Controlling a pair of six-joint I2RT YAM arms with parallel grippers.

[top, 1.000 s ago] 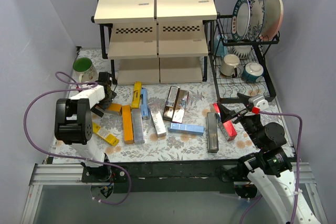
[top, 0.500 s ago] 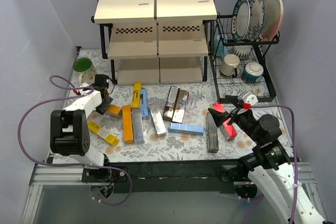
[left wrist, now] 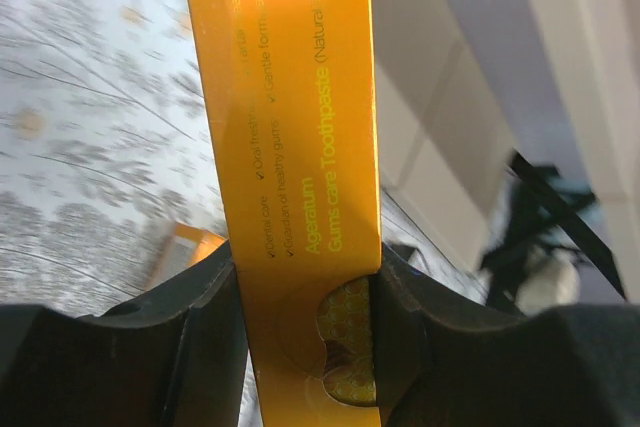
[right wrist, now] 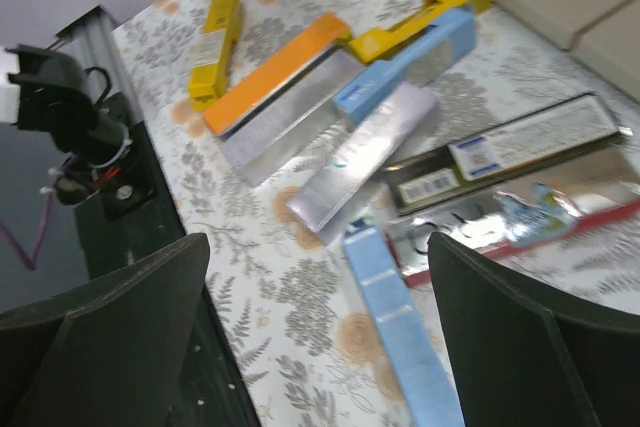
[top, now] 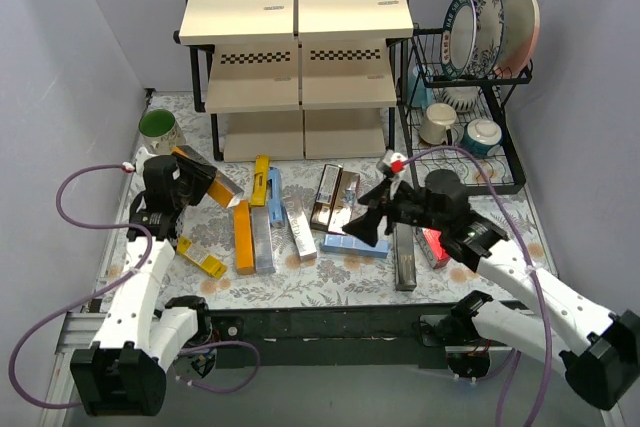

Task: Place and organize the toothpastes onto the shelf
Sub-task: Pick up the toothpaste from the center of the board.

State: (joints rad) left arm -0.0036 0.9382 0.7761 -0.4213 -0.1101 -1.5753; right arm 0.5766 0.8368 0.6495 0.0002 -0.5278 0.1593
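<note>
My left gripper [top: 185,184] is shut on an orange toothpaste carton [top: 210,173], held clear of the table at the left. In the left wrist view the carton [left wrist: 290,127] runs up between the jaws of that gripper [left wrist: 305,292]. My right gripper [top: 366,223] hangs open over a light blue carton [top: 355,245], which lies between its fingers in the right wrist view [right wrist: 400,332]. Several more toothpastes lie on the floral table: orange [top: 242,235], silver [top: 262,239], yellow [top: 260,179], grey [top: 403,255], red [top: 434,245]. The shelf [top: 300,57] stands at the back.
A black wire dish rack [top: 470,162] with plates and mugs stands at the back right. A green mug [top: 158,127] sits at the back left near my left arm. A small yellow carton [top: 200,257] lies close to the black front rail [top: 320,322].
My left gripper shut on the orange carton and lifted it off the table. My right arm swung left from the red carton to above the light blue one, staying open.
</note>
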